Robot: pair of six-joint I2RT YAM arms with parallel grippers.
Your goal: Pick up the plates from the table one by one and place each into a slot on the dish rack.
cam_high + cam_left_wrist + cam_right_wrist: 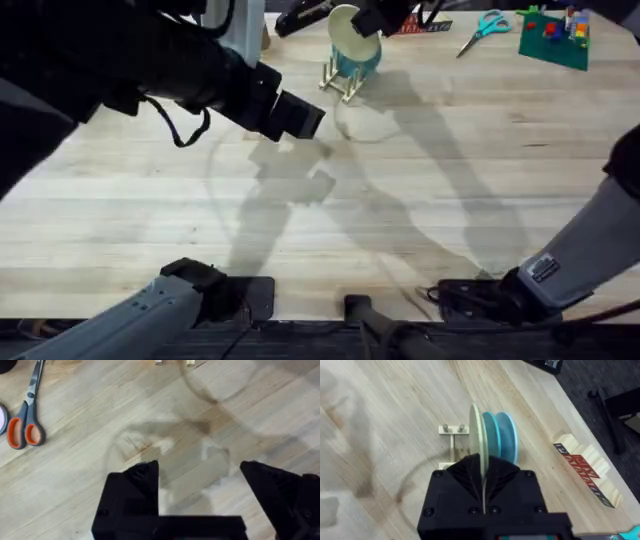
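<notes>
The pale cream-yellow plate stands on edge over the wooden dish rack, with my right gripper shut on its rim. Right beside it, a teal plate and then a sky-blue plate stand upright in the rack. From overhead, the cream, teal and blue plates sit at the rack near the table's far edge, under my right gripper. The fingers hide the cream plate's lower edge. My left gripper hovers open over bare wood, seen from overhead left of the rack.
Orange-handled scissors lie on the table near the left gripper. Teal scissors and a green brick plate lie at the far right. Wooden blocks sit beyond the rack. Bare tabletop spreads across the middle.
</notes>
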